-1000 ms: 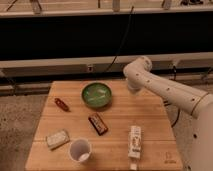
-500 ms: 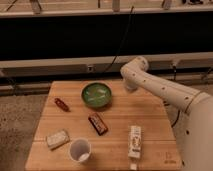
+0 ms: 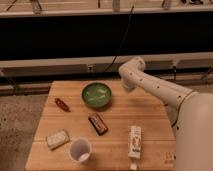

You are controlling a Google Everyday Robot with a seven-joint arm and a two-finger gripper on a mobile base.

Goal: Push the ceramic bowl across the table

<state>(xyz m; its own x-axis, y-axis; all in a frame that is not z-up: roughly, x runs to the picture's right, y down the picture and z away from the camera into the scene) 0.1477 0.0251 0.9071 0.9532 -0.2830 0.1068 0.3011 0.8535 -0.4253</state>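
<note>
Right now I have the ceramic bowl (image 3: 97, 95) sitting upright on the far half of the table (image 3: 145, 111), a little left of the table's middle line and near the back edge. Its green inside looks glossy, with a darker rim.

My arm (image 3: 160, 90) reaches in from the right, bends at a white elbow above the far edge, and turns down toward the tabletop. The gripper (image 3: 126, 86) is at that lower end, just beside the bowl's right rim; I cannot tell if it touches the bowl, since the wrist hides it, but the gripper is nearly closed.

On the left a small red object (image 3: 62, 104) lies near the bowl. A dark brown snack bar (image 3: 98, 123) lies at an angle in front of the bowl. Closer to the near edge are a pale wrapped packet (image 3: 57, 139), an upright white cup (image 3: 80, 150), and a white carton (image 3: 134, 141) lying flat on the right. A black cable (image 3: 122, 45) hangs behind the table.
</note>
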